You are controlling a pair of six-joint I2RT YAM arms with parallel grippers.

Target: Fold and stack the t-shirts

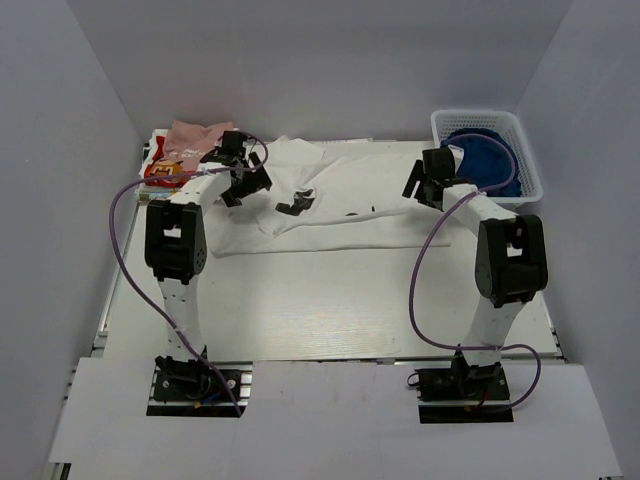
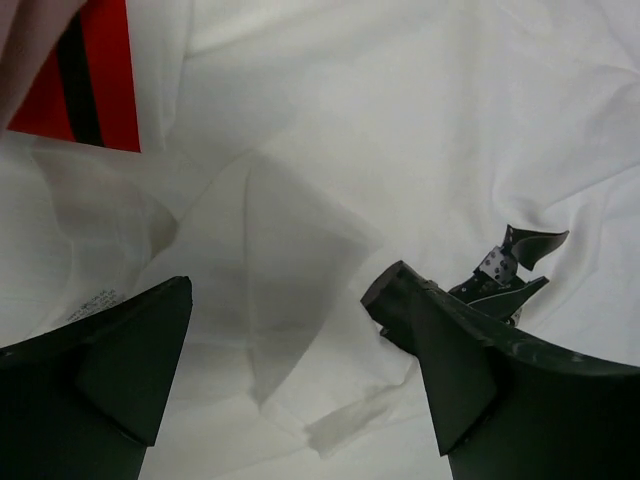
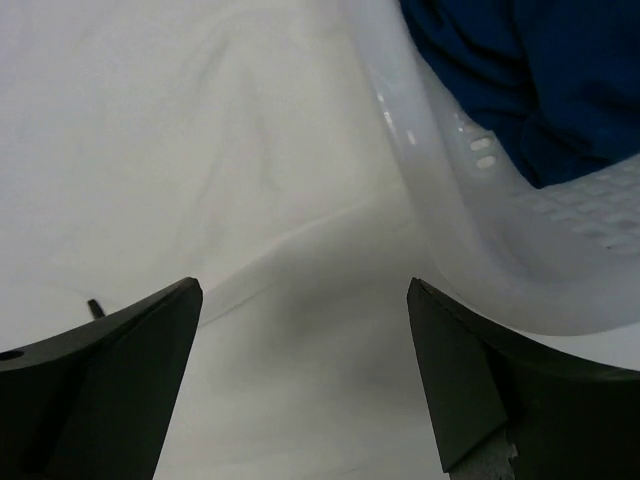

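A large white t-shirt (image 1: 350, 195) with a black robot-arm print lies spread and creased across the back of the table. My left gripper (image 1: 243, 178) is open over its left end; the left wrist view shows white folds (image 2: 300, 230) and a bit of black print (image 2: 510, 265) between and past the fingers. My right gripper (image 1: 425, 185) is open over the shirt's right edge (image 3: 280, 250), next to the basket. A pale pink shirt (image 1: 195, 135) lies crumpled at the back left on a shirt with red-yellow print (image 1: 160, 172), whose red patch shows in the left wrist view (image 2: 95, 70).
A white plastic basket (image 1: 525, 165) holding dark blue cloth (image 1: 485, 155) stands at the back right; its wall (image 3: 450, 210) is close to my right fingers. White enclosure walls surround the table. Purple cables loop from both arms.
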